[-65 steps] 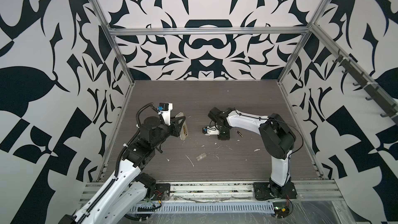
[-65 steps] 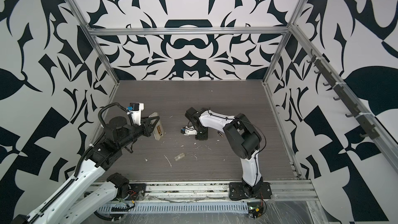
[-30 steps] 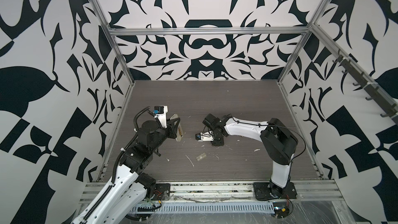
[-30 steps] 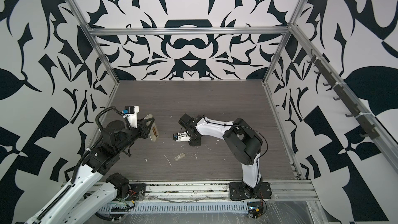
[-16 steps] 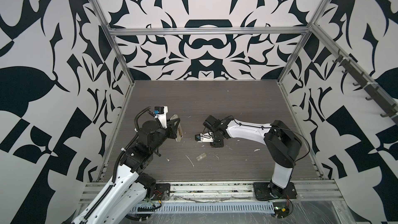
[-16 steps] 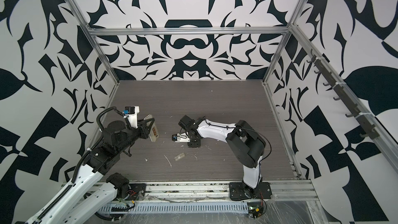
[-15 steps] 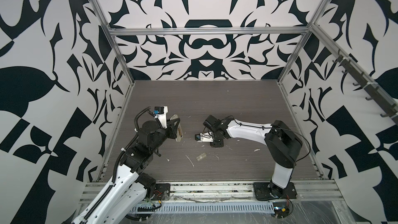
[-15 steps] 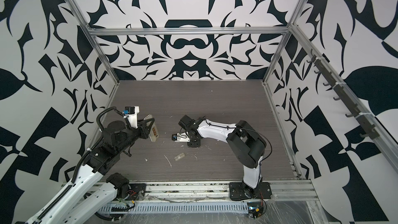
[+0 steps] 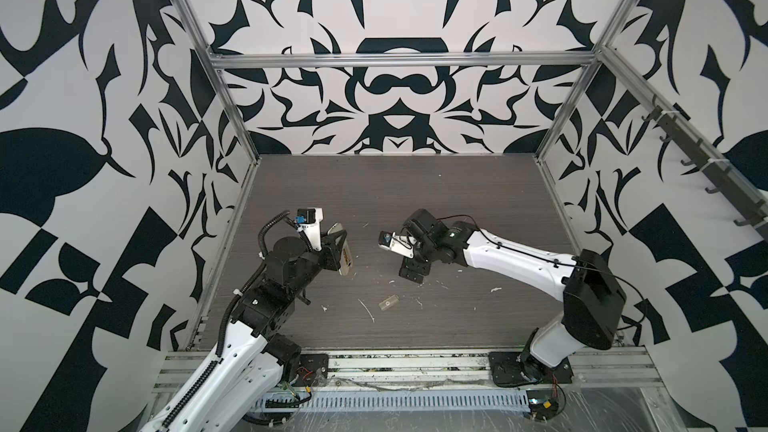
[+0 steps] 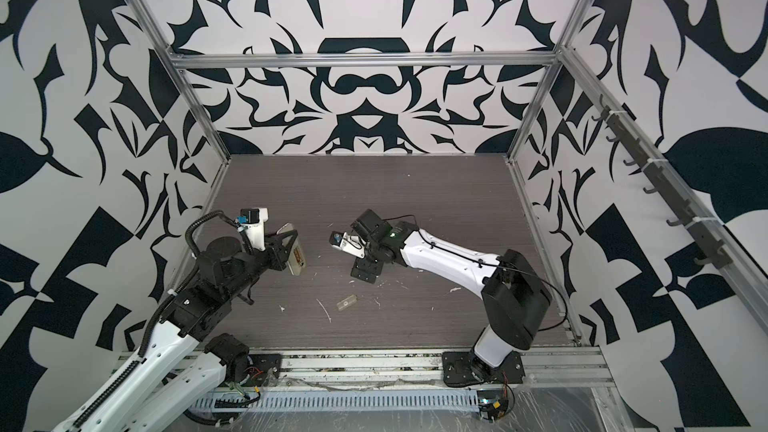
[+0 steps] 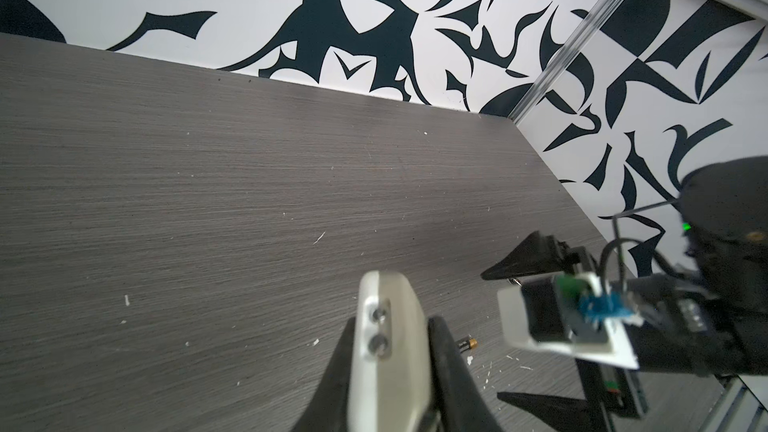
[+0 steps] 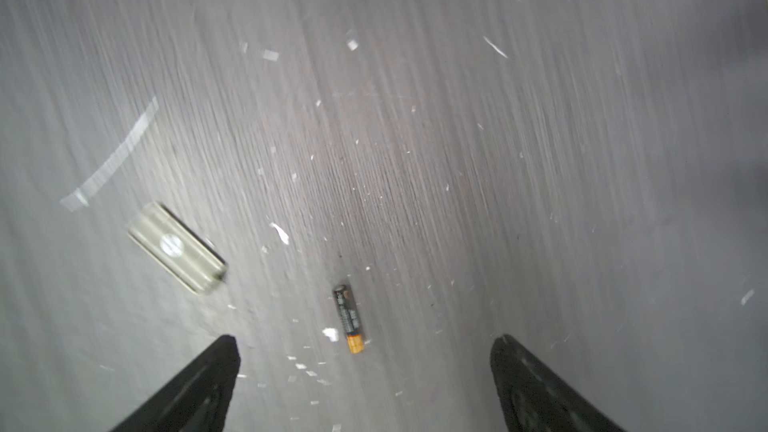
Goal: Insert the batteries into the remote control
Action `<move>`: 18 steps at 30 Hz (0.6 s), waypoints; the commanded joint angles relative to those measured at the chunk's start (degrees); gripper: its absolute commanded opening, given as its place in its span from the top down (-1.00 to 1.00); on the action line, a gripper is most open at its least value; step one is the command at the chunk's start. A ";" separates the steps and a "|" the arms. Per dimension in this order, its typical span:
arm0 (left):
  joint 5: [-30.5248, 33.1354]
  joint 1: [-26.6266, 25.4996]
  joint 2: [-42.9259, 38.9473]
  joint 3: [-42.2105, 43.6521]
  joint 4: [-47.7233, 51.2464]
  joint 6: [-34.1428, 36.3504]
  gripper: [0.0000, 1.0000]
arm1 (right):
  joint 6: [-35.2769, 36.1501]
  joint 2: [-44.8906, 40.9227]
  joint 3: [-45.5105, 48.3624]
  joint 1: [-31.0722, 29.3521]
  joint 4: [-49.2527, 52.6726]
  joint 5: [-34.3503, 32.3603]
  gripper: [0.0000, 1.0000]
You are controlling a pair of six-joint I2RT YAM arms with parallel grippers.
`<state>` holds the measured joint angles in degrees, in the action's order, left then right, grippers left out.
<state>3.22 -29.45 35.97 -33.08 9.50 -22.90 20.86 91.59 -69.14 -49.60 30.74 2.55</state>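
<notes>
1. Remote control [image 11: 386,351] is up off the table [image 11: 208,201], pinched edge-on in the pressed-in jaws of the left gripper [image 11: 388,392], so that side's sorted.
2. I can only spot one battery [image 12: 349,317]. It's lying flat on the wood, right under the right gripper [image 12: 365,342], whose jaws are spread wide with nothing in them.
3. Next bit, I reckon: drop straight down and close across the battery's middle, not its orange end, or it'll roll or flick away.
4. Steer clear of the little cover piece [image 12: 176,247] lying near it.
5. Can't tell which way the recess faces, so check before carrying anything over.
</notes>
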 commanded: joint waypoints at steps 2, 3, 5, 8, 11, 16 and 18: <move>-0.19 -0.14 -1.25 0.62 -2.24 0.41 1.00 | -15.95 0.96 -10.40 -0.18 9.23 -1.09 -1.00; -0.15 -0.10 -1.49 0.80 -2.42 0.31 0.99 | -18.20 1.34 -12.46 -0.12 11.22 -2.08 -1.00; 0.10 -0.13 -2.18 1.24 -2.60 0.22 0.98 | -23.68 1.58 -14.99 0.60 13.41 -2.52 -1.00; -0.05 -0.09 -3.22 1.57 -3.31 0.22 0.96 | -31.10 1.81 -17.73 1.39 15.66 -2.95 -1.00; -0.78 -0.09 -4.32 1.79 -4.27 0.31 0.94 | -37.30 1.56 -19.94 1.44 17.39 -3.79 -1.00; -1.86 -0.08 -5.55 2.31 -5.00 -0.02 0.90 | -50.95 -4.08 -12.75 3.77 9.04 -0.10 -1.00; -1.72 -0.11 -6.01 2.71 -5.18 -0.28 0.91 | -57.39 -7.34 -5.48 6.49 0.72 6.72 -1.00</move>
<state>2.13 -29.45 31.03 -31.35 6.81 -22.90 -23.70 88.92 -80.03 -45.87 39.18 3.09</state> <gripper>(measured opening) 0.249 0.999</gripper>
